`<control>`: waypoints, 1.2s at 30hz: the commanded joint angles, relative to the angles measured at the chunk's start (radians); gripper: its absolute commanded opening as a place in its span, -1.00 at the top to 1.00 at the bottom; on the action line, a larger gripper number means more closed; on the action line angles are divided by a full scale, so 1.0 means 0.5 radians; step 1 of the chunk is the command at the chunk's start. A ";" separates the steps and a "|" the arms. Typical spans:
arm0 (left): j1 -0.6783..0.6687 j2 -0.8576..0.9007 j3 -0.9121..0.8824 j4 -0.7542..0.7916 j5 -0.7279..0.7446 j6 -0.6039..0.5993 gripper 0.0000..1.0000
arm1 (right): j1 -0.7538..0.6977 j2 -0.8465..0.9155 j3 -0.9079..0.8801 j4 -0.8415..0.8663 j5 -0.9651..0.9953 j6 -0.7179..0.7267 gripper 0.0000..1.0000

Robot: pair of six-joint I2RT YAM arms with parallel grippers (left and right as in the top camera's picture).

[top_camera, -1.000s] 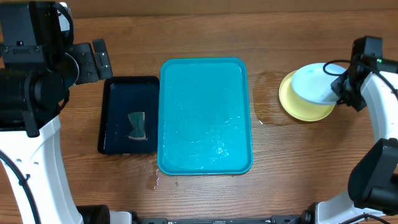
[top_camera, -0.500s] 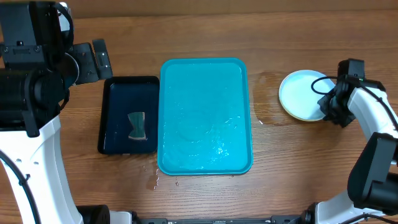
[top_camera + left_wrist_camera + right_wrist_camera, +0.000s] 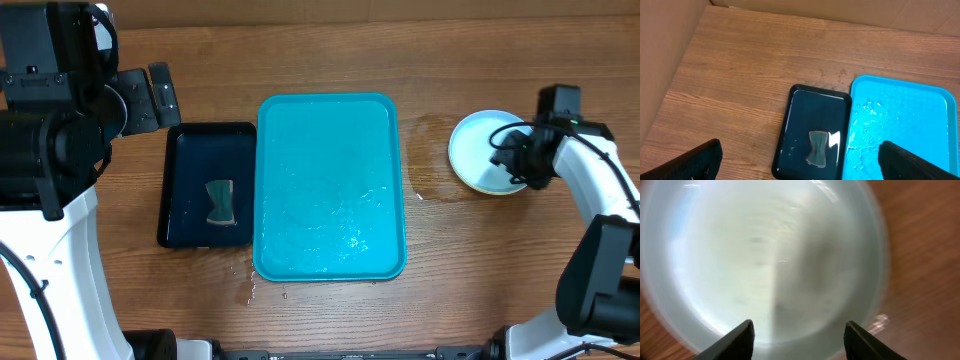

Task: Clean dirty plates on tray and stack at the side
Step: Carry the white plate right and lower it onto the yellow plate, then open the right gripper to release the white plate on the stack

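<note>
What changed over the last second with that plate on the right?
The right hand lowered the tilted light-blue plate down flat, then opened and let it go; it now hovers over the plate's edge. The turquoise tray, the black tray with its sponge and the open left hand stayed put.

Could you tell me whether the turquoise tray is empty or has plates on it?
Empty of plates: the tray shows only water droplets; the plates sit stacked on the table.
</note>
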 commanded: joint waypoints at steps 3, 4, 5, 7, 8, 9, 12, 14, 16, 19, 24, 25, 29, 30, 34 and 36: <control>-0.003 0.009 0.004 0.004 -0.013 0.045 -1.00 | 0.199 -0.066 0.053 0.049 -0.225 -0.401 -0.18; -0.003 0.009 0.004 0.004 -0.013 0.045 -1.00 | 0.239 -0.066 0.046 0.065 -0.225 -0.448 -0.19; -0.003 0.010 0.004 0.004 -0.013 0.045 -1.00 | 0.275 -0.066 0.037 0.082 -0.225 -0.492 -0.19; -0.003 0.010 0.004 0.004 -0.013 0.045 -1.00 | 0.338 -0.065 0.005 0.136 -0.224 -0.568 -0.18; -0.003 0.010 0.004 0.004 -0.013 0.045 -1.00 | 0.368 -0.065 -0.020 0.179 -0.223 -0.609 -0.18; -0.003 0.010 0.004 0.004 -0.013 0.045 -0.99 | 0.390 -0.065 -0.040 0.217 -0.214 -0.624 -0.18; -0.003 0.010 0.004 0.004 -0.013 0.045 -0.99 | 0.438 -0.065 -0.100 0.310 -0.091 -0.626 -0.11; -0.003 0.010 0.004 0.004 -0.013 0.045 -0.99 | 0.449 -0.065 -0.140 0.360 -0.011 -0.626 -0.10; -0.003 0.009 0.004 0.004 -0.013 0.045 -1.00 | 0.449 -0.065 -0.192 0.430 0.007 -0.626 -0.10; -0.003 0.010 0.004 0.004 -0.013 0.045 -0.99 | 0.449 -0.065 -0.263 0.536 -0.020 -0.626 -0.11; -0.003 0.010 0.004 0.004 -0.013 0.045 -0.99 | 0.452 -0.065 -0.362 0.650 -0.212 -0.626 -0.12; -0.003 0.009 0.004 0.004 -0.013 0.045 -1.00 | 0.452 -0.065 -0.375 0.655 -0.223 -0.626 -0.12; -0.003 0.010 0.004 0.004 -0.013 0.045 -1.00 | 0.455 -0.065 -0.424 0.657 -0.278 -0.626 -0.19; -0.003 0.010 0.004 0.004 -0.013 0.045 -1.00 | 0.455 -0.065 -0.436 0.658 -0.310 -0.625 -0.19; -0.003 0.010 0.004 0.004 -0.013 0.045 -1.00 | 0.455 -0.065 -0.481 0.655 -0.454 -0.626 -0.20; -0.003 0.010 0.004 0.004 -0.013 0.045 -1.00 | 0.456 -0.065 -0.482 0.642 -0.505 -0.626 -0.19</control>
